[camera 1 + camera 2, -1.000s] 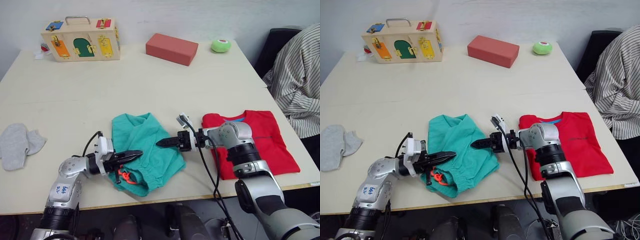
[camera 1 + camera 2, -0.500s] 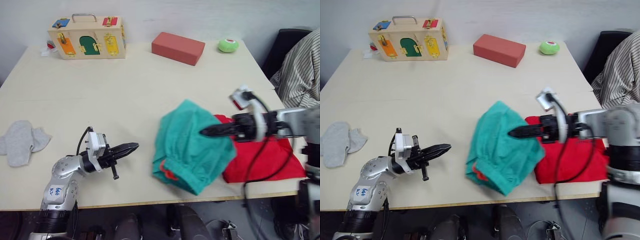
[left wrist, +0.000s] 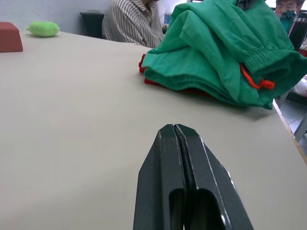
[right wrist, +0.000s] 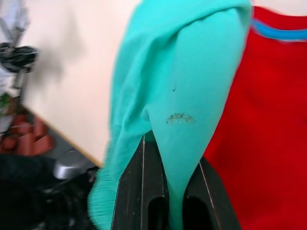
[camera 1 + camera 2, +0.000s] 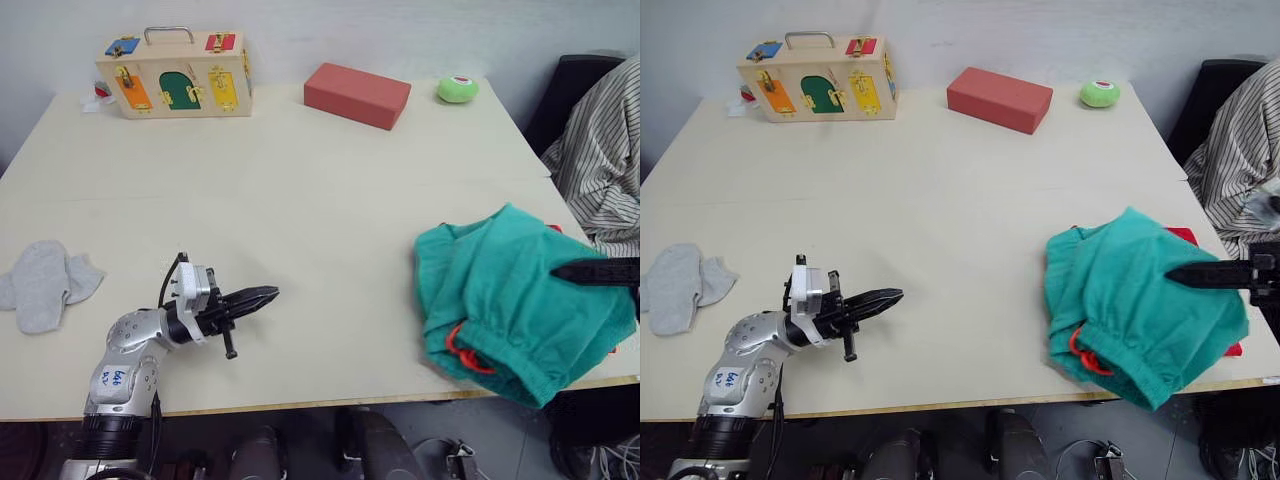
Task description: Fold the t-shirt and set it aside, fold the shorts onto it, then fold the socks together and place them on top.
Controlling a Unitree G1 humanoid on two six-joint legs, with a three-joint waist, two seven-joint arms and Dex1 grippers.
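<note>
Limply, the teal shorts (image 5: 1135, 300) drape from the right gripper (image 4: 165, 191), pinched by a fold over the red t-shirt (image 4: 268, 110); left gripper (image 3: 184, 143), closed and empty, hovers well away.

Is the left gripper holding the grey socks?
No, the left gripper is shut on nothing above the table, and the socks lie apart from it.

Hanging from right gripper: 1 shorts. Sitting on table (image 5: 300, 190): 1 t-shirt (image 5: 1232, 349) peeking from under, 2 socks (image 5: 42, 285), 1 latch box (image 5: 175, 72), 1 red block (image 5: 357, 95), 1 green ball (image 5: 457, 89). 2 grippers: left (image 5: 270, 294), right (image 5: 1177, 274).
</note>
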